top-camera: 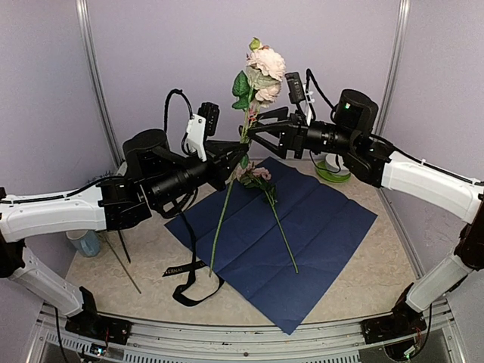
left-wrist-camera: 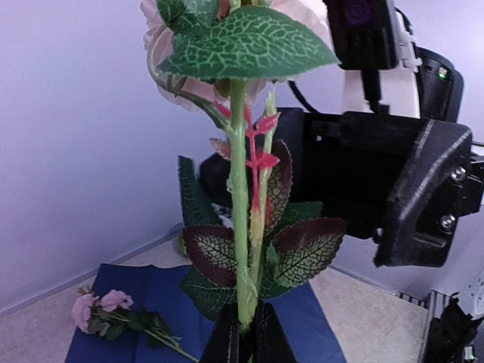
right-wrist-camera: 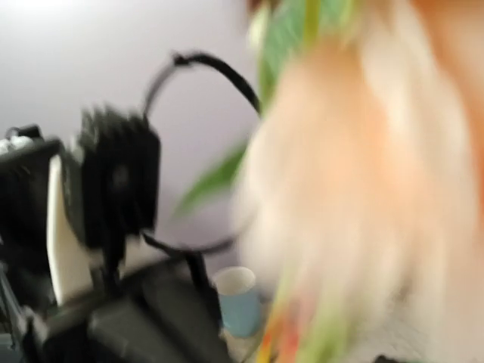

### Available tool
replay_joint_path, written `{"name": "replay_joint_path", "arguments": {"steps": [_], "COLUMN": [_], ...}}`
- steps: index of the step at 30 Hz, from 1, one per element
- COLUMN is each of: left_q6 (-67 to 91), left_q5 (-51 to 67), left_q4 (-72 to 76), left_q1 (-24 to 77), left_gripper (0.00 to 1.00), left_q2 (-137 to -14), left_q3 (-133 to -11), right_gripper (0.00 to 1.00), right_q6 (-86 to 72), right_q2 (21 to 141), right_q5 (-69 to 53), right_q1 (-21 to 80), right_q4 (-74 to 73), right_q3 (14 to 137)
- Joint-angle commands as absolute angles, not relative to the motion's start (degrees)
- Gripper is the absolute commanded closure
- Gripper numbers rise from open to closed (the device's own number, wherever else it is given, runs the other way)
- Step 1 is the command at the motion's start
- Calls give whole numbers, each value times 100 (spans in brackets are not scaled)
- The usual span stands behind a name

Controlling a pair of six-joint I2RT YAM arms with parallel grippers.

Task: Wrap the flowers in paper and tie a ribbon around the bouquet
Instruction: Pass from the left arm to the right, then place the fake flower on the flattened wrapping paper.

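My left gripper (top-camera: pixel 239 162) (left-wrist-camera: pixel 246 327) is shut on the green stems of the flowers (top-camera: pixel 265 66) (left-wrist-camera: pixel 240 219). They stand upright above the table, pale pink blooms on top, the long stems hanging down to the paper. My right gripper (top-camera: pixel 252 128) is open, reaching in from the right just below the blooms with a finger either side of the stems. In the right wrist view the bloom (right-wrist-camera: pixel 363 189) is a close blur and my own fingers do not show. The dark navy paper (top-camera: pixel 318 227) (left-wrist-camera: pixel 162 299) lies flat. The black ribbon (top-camera: pixel 193 281) loops at its left front edge.
One more small pink flower (top-camera: pixel 259 174) (left-wrist-camera: pixel 97 307) lies on the paper, its stem pointing toward me. A light blue cup (top-camera: pixel 86 242) (right-wrist-camera: pixel 239 299) stands at the left, a thin stick (top-camera: pixel 121 265) beside it. A green object (top-camera: pixel 333 171) sits at back right.
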State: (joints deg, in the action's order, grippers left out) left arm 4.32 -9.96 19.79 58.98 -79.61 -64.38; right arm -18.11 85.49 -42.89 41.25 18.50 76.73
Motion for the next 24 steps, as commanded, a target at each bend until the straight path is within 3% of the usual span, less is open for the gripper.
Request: {"name": "replay_joint_path", "arguments": {"steps": [1, 5, 6, 9, 10, 12, 13, 14, 18, 24], "left_q6": [976, 1077, 1098, 1176, 1226, 1402, 1458, 1498, 2044, 3076], "left_q5": [436, 657, 703, 764, 744, 445, 157, -169, -1697, -3037], "left_q4": [2743, 2872, 2875, 2857, 2848, 2654, 2406, 2096, 504, -1392], "left_q1": [5933, 5929, 5928, 5924, 5910, 5839, 5770, 5704, 5201, 4384], "left_gripper": [100, 100, 100, 100, 92, 31, 9, 3, 1, 1], "left_q2": [-7941, -8007, -8046, -8142, -8147, -8120, -8107, -8095, -8079, -8071], "left_q3": [-6362, -6319, -6334, -6353, -6347, -6362, -6400, -6461, -6641, -6475], "right_gripper": [33, 39, 46, 92, 100, 100, 100, 100, 100, 100], "right_q6": [-2054, -2259, -2324, -2457, -2454, -2335, -2246, -2156, -1617, -826], "right_q2": [8717, 8835, 8887, 8949, 8938, 8941, 8982, 9098, 9930, 11707], "right_q5": [-4258, -4266, -4367, -4441, -4330, -3878, -3651, -3416, -2487, -1216], "right_q1": [4210, 4217, 4218, 4212, 4199, 4100, 3994, 3842, 3226, 2977], "right_q4": [2086, 2151, 2218, 2247, 2122, 1541, 1019, 250, -2308, -5203], "right_q3": [7909, 7952, 7966, 8017, 8053, 8282, 8471, 8733, 10098, 11998]}}
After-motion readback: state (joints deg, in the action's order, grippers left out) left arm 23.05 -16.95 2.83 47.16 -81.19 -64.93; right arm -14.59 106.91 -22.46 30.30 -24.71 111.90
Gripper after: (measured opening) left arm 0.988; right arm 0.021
